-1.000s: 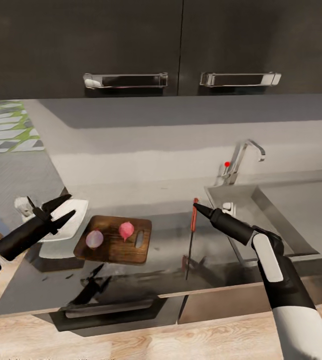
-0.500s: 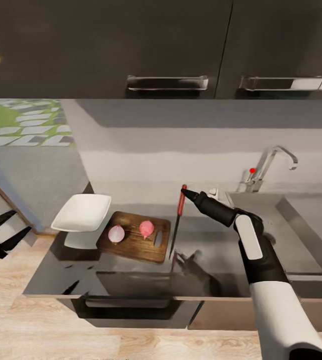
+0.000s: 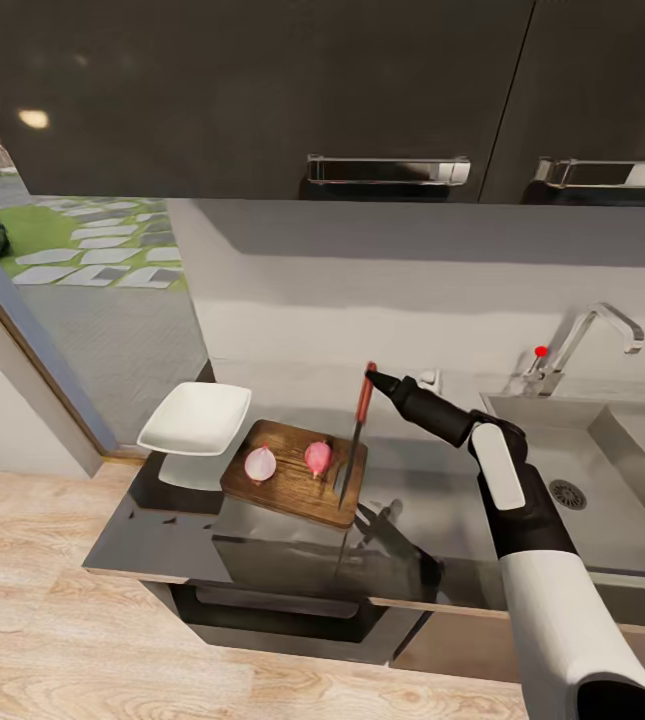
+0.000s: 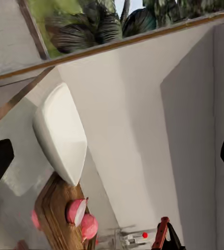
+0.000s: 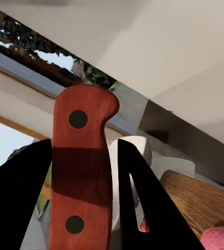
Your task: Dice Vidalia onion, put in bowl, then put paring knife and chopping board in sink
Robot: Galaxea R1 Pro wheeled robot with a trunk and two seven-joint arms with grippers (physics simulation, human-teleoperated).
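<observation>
The chopping board (image 3: 297, 485) lies on the countertop (image 3: 262, 545) with the Vidalia onion on it in two halves: one (image 3: 260, 463) shows a pale cut face, the other (image 3: 318, 457) is pinkish-red. My right gripper (image 3: 375, 381) is shut on the paring knife's red handle (image 3: 365, 392). The dark blade (image 3: 346, 465) hangs down, its tip over the board's right edge. The right wrist view has the handle (image 5: 83, 172) between the black fingers (image 5: 18, 203). The white bowl (image 3: 195, 418) stands left of the board. My left gripper (image 4: 112, 159) is open, facing the bowl (image 4: 62, 135) and board (image 4: 60, 219).
The sink (image 3: 622, 450) with its round drain (image 3: 567, 493) and chrome tap (image 3: 587, 340) with a red knob (image 3: 540, 351) lies to the right. Dark wall cabinets (image 3: 262, 90) hang above. An open doorway and wooden floor (image 3: 42, 560) are at the left.
The camera has swung left, so the whole scene has shifted right. The left arm has left the head view. The right gripper has carried the knife leftward to the board's right edge.
</observation>
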